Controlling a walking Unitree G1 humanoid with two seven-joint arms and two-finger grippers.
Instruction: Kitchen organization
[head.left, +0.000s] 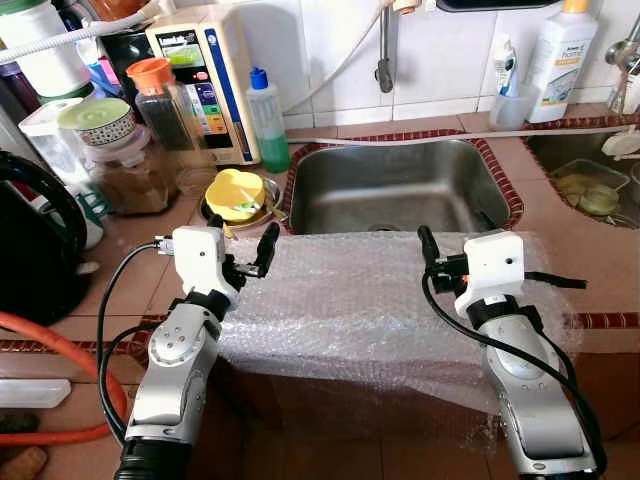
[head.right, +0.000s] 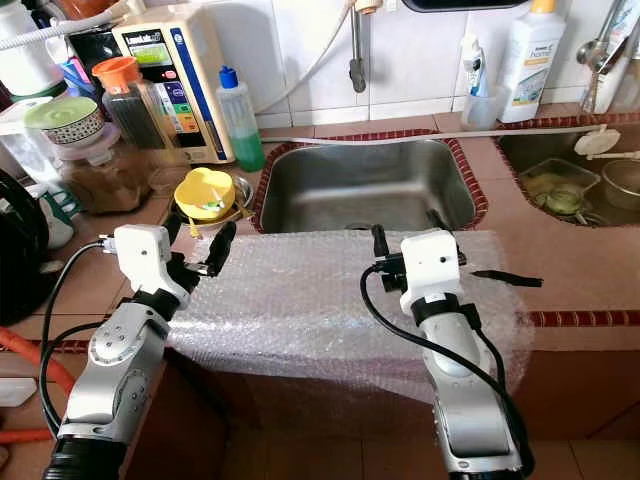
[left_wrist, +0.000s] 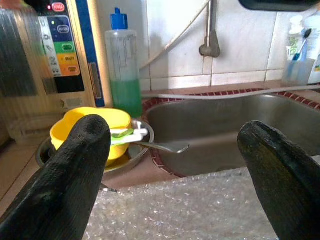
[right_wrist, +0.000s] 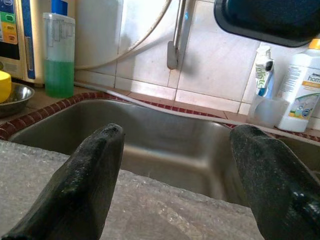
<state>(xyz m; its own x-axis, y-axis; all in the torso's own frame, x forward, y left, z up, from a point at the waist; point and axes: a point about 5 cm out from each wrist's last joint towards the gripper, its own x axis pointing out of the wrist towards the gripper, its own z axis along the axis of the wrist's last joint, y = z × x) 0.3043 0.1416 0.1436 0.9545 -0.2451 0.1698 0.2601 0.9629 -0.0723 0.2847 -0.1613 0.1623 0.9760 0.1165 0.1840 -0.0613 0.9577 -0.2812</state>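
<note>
A sheet of dimpled, translucent bubble wrap (head.left: 370, 300) drapes over the counter's front edge before the steel sink (head.left: 400, 190). My left gripper (head.left: 243, 250) and right gripper (head.left: 452, 250) hover above it, fingers spread. My left wrist view reveals a spoon (left_wrist: 160, 146) beside the yellow cup (left_wrist: 82, 125).

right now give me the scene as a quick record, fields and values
place: tiled kitchen counter with a steel sink
front edge: bubble wrap draped over the counter edge before the sink
left gripper: open, over the wrap's left end
right gripper: open, over the wrap's right end
left of sink: yellow container in a metal bowl, green liquid bottle behind it
behind sink: white bottle
</note>
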